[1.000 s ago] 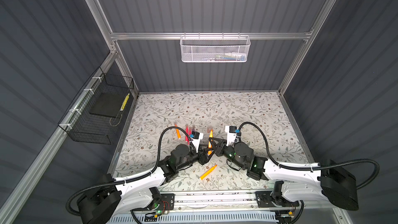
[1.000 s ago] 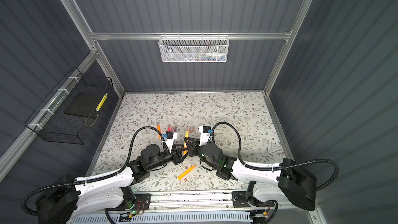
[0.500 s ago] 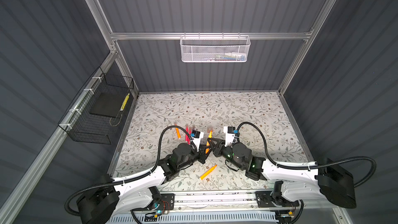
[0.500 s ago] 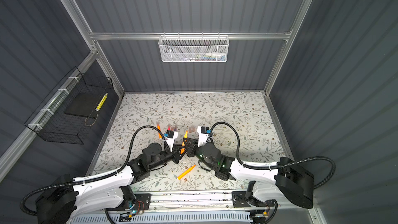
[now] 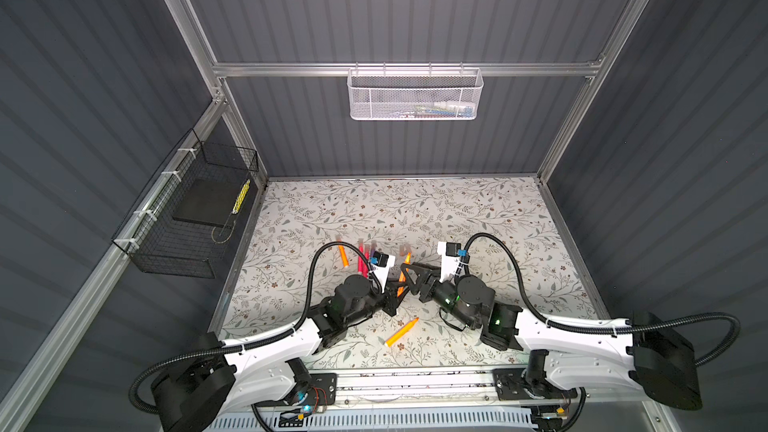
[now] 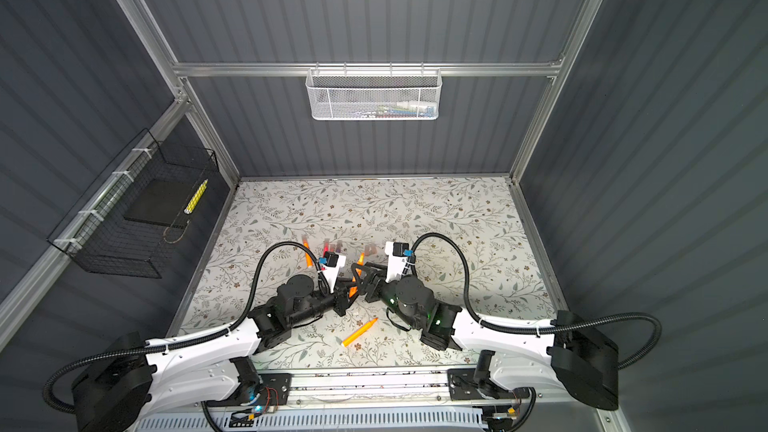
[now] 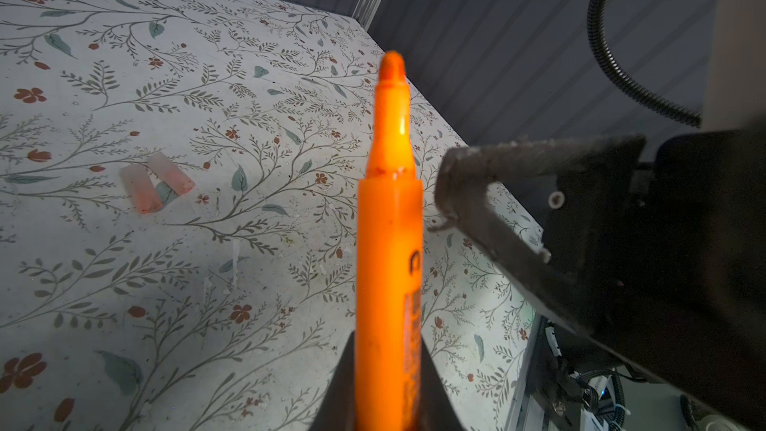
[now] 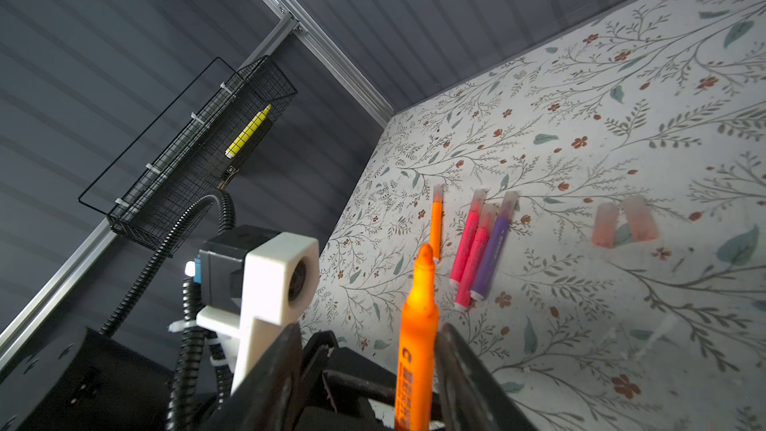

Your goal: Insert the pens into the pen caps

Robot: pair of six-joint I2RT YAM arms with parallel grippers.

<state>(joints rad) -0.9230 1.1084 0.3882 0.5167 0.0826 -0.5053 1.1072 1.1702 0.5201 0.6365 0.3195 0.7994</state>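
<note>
Orange pen in left gripper, tip toward the far side (seemingly tilted up)

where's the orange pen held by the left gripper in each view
Both top views: the uncapped orange marker pen is mid-table, between left gripper and right gripper.
Left wrist: centre foreground, tip pointing away.
Right wrist: low centre, between open jaws.
Shared landmark: two loose translucent pinkish caps.

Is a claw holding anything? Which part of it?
The left claw pinches the orange pen by its lower barrel, tip free. The right claw is open around it, holding nothing.
</note>
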